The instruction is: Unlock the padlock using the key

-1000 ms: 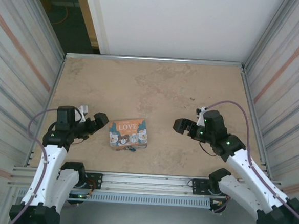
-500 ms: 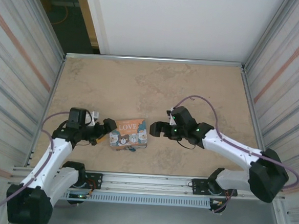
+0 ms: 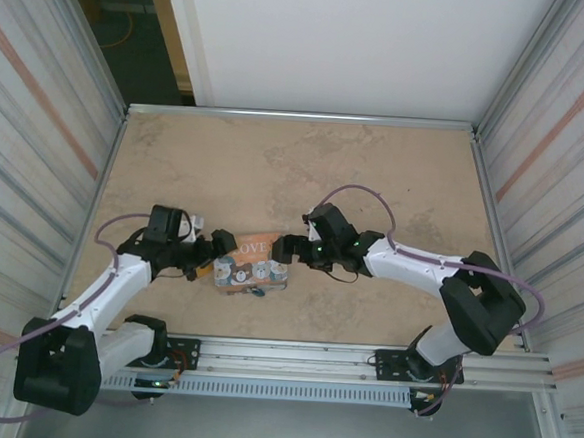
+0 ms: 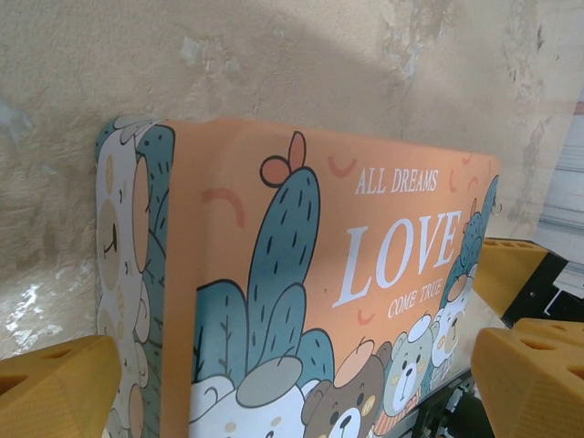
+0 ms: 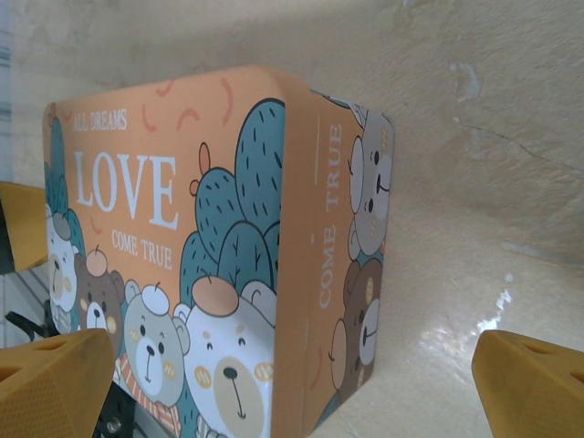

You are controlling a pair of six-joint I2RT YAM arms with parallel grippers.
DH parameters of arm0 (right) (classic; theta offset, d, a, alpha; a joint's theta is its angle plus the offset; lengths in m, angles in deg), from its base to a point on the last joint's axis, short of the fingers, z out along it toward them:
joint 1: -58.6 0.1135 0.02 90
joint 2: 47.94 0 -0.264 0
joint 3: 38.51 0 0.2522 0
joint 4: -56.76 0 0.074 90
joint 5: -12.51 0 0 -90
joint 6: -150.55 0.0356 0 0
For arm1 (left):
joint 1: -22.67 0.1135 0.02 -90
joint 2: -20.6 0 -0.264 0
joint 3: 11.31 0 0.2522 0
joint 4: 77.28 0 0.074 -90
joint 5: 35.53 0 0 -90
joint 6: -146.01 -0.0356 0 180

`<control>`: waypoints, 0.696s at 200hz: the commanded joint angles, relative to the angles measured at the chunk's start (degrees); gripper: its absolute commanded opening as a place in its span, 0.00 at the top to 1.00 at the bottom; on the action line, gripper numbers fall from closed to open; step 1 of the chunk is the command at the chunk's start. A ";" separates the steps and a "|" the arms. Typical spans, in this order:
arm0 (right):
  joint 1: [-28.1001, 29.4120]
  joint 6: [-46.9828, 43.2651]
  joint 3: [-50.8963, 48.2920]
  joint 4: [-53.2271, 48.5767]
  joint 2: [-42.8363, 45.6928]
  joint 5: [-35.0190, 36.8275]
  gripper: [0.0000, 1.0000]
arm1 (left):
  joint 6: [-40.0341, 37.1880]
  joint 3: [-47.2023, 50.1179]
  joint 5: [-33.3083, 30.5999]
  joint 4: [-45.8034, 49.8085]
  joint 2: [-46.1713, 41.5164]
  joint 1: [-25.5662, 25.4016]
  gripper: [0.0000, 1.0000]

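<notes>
Orange and printed with bears and the word LOVE, the box is the thing on which both arms have converged. A second ago the grippers were held back, well apart from it on either side. Since then both have been swung inward, while the box itself has not been shifted on the sandy table. The left gripper is now set just beside the box's left end and the right gripper just beside its right end. Both are spread wide and nothing is pinched. In each wrist view the yellow pads are seen at the bottom corners with an end of the box between them, and no contact can be confirmed.

The padlock is taken to be the small dark item at the box's near edge; its details are too small to be read. The key cannot be made out. The move is therefore judged to be an approach to the box, probably so that it can be steadied or turned, and the unlocking has not been begun.

The left arm is stretched low from its base, with the forearm angled rightward and the wrist turned toward the box. The right arm is folded sharply, with the elbow out to the right and the forearm laid leftward across the table.
</notes>
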 commanded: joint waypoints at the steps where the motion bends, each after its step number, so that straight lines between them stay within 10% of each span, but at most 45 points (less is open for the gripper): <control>1: 0.57 1.93 1.71 2.98 -1.57 -2.43 0.01 | 0.60 -0.14 -0.14 -2.14 0.91 -0.93 0.01; 139: -1.06 2.99 2.09 4.85 -2.89 -6.59 0.15 | 2.64 -8.55 -1.38 -9.41 13.80 -9.68 0.01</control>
